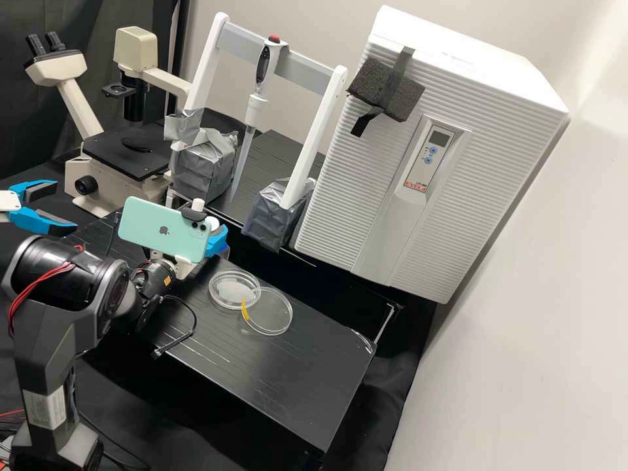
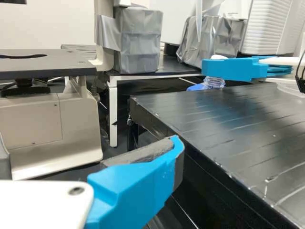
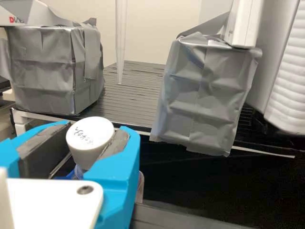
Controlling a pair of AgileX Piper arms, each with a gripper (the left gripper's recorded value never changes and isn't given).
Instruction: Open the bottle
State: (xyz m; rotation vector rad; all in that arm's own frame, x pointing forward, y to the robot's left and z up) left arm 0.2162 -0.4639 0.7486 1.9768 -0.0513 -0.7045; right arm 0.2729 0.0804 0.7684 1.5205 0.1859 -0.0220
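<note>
Right end effector (image 3: pixel 85 143) is closed on the bottle (image 2: pixel 213 84) at its neck, white cap (image 3: pixel 90 132) still on; left end effector (image 1: pixel 64 208) hangs wide open, empty; uncapping seems unstarted.

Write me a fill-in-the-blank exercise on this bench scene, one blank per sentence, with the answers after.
The right gripper has its jaws shut around the bottle just under its ___ cap. The left gripper hangs beside the microscope with its jaws ___. On the bench lie ___ clear petri dishes, touching each other.
Missing words: white; open; two.
</note>
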